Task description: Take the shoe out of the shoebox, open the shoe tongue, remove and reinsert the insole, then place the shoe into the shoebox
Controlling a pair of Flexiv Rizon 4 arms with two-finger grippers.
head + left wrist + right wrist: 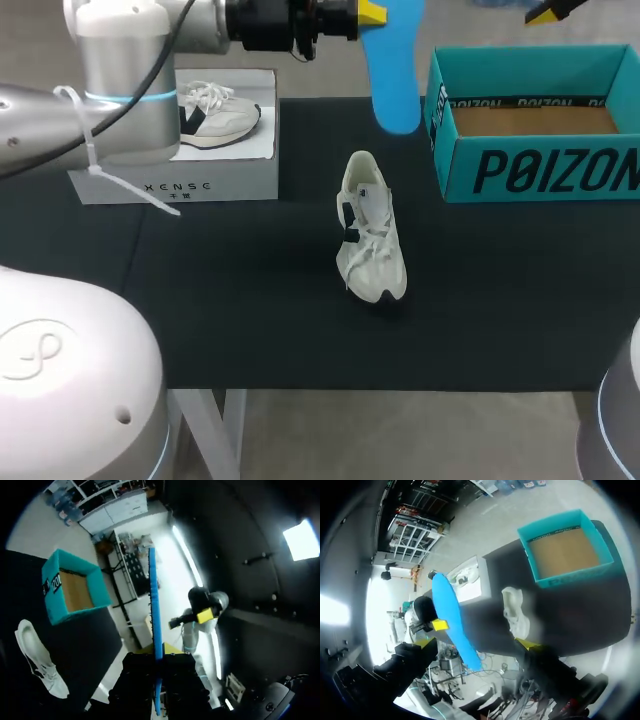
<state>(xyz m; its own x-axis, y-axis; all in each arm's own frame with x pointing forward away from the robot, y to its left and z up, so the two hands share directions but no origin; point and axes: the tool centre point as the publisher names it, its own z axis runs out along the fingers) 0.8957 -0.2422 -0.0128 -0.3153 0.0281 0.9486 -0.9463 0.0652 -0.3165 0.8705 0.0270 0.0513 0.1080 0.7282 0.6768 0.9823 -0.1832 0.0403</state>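
Overhead, insole (pixel 395 70) shows broad (left wrist: edge-on).

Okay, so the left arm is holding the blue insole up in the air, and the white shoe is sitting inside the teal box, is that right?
Not quite. The left gripper does hold the blue insole up in the air, but the white shoe is not inside the teal box. It lies on the black table beside the box, which is empty. The head view shows this.

My left arm (pixel 130 60): silver-grey casing, blue-lit ring (pixel 130 97), white cable tie (pixel 125 182), black cable (pixel 160 55).
My left pincer (pixel 375 14): black body, yellow tips.
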